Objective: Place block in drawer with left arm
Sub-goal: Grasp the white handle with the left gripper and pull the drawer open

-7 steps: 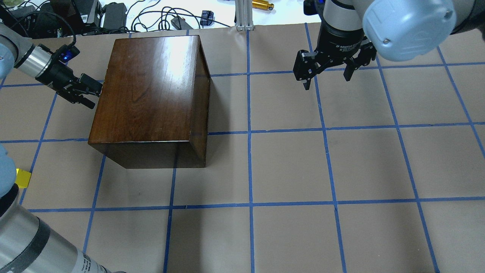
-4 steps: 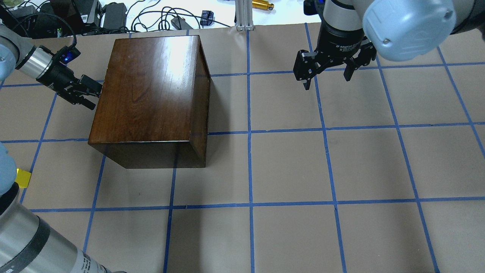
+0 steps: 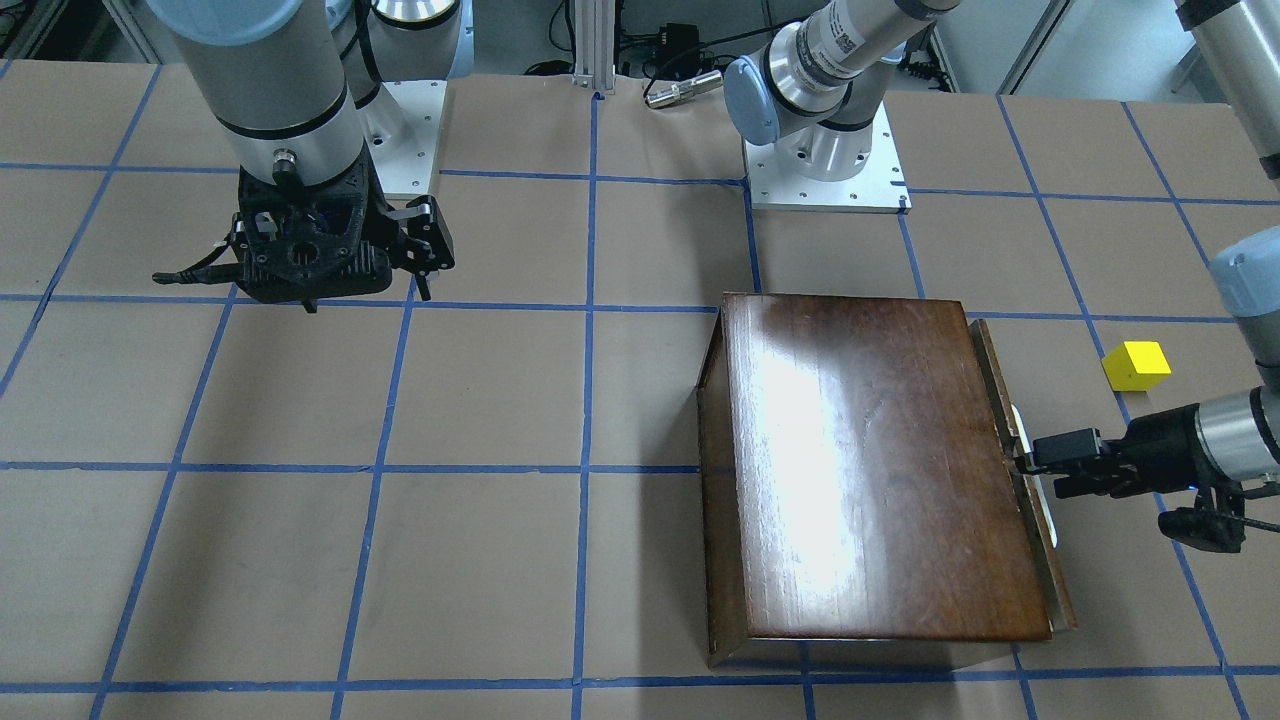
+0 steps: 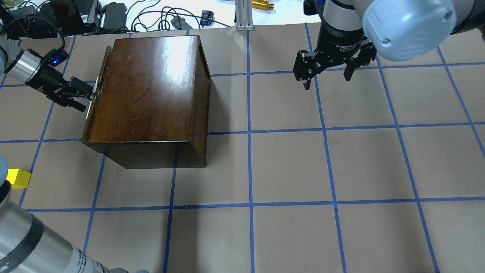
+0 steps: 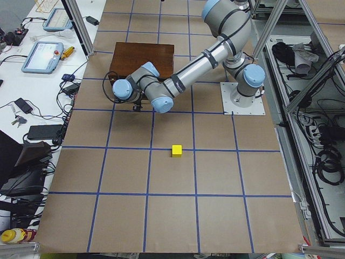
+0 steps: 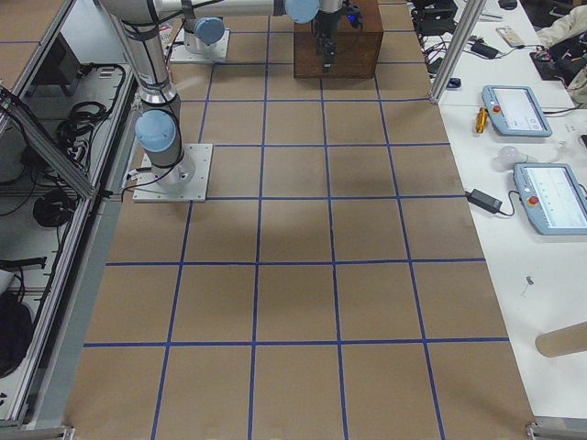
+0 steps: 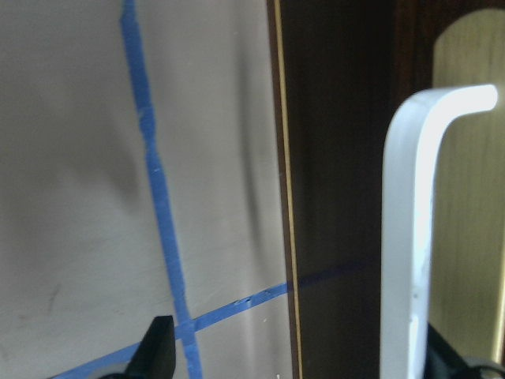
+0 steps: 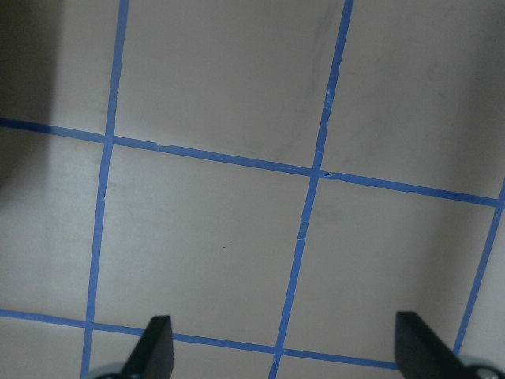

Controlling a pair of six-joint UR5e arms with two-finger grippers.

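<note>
The glossy dark brown box [image 4: 147, 91] stands at the table's far left; it also shows in the front view [image 3: 870, 470]. Its drawer [image 4: 88, 129] sticks out a little on the box's left side [image 3: 1052, 570]. My left gripper [image 4: 88, 100] is at the drawer's white handle [image 7: 410, 237], fingers apart, with one finger [image 7: 446, 363] against the handle. It also shows in the front view [image 3: 1040, 470]. The yellow block [image 4: 19, 178] lies on the table, apart from the drawer [image 3: 1135, 365]. My right gripper [image 4: 326, 82] hangs open and empty over the far right.
Cables, power bricks [image 4: 113, 15], an aluminium post [image 4: 242, 15] and a gold cylinder [image 4: 262, 4] lie beyond the far edge. The arms' base plates [image 3: 825, 190] sit at the robot's side. My left arm's near links [image 4: 22, 235] cover the front left corner.
My left gripper has moved left, away from the box, and the drawer has slid out a little with it. The right arm has not moved.
</note>
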